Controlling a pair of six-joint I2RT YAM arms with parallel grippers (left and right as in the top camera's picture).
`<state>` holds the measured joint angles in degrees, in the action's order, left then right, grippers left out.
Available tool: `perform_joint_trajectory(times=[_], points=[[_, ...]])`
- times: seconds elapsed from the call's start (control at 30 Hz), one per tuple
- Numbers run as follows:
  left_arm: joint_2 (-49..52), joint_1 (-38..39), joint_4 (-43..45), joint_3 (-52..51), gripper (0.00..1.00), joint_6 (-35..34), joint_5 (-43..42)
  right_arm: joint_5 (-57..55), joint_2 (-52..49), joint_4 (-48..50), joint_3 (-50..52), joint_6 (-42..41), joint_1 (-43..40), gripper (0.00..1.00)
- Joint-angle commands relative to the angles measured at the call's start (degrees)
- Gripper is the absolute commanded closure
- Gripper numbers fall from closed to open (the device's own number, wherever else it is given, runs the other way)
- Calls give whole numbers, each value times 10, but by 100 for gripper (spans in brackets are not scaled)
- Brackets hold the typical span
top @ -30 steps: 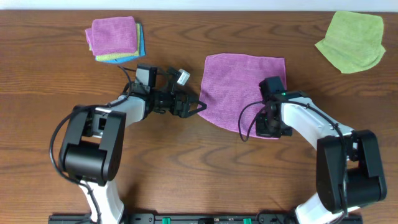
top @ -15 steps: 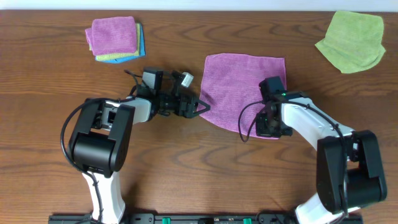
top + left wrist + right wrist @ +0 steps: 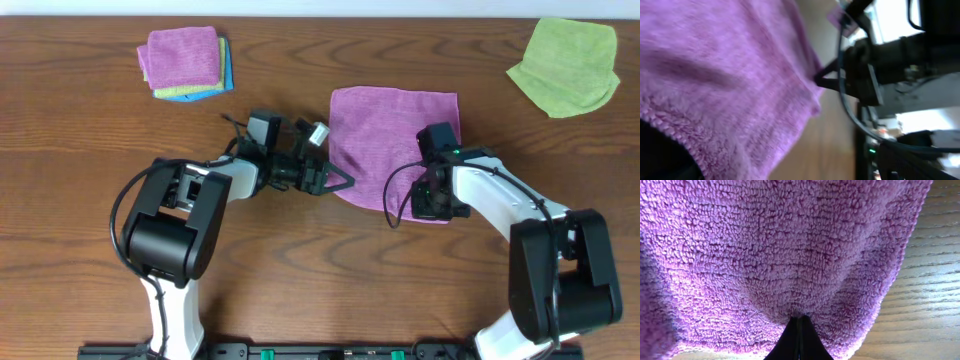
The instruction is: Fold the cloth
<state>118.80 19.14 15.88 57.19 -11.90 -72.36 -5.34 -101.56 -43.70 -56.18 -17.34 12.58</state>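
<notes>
The table carries the cloth, spread flat in one layer between the two arms, judged so that both near corners can be lifted for the fold. The right arm bends in over the cloth's near-right part, the right gripper pinched tight on that near edge. The left arm stretches low toward the cloth's left edge, the left gripper spread wide at the near-left corner — holding nothing.

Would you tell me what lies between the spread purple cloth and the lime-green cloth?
Nothing: in the overhead view only bare table separates the purple cloth from the lime-green cloth.
</notes>
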Motion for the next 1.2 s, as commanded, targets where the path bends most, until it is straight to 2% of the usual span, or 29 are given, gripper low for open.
perform_joint_trajectory(times=[0.0, 0.3, 0.8, 1.17], points=[[11, 10, 0, 12, 5, -32, -71, 6, 2, 9, 7, 7, 7, 99], [-3, 11, 1, 12, 5, -40, -100, -17, 2, 11, 7, 7, 6, 99], [-72, -54, -15, 12, 5, -50, -119, -22, 2, 15, 7, 7, 6, 99], [-72, -99, -120, 11, 5, 27, -112, -22, 2, 16, 7, 7, 6, 99]])
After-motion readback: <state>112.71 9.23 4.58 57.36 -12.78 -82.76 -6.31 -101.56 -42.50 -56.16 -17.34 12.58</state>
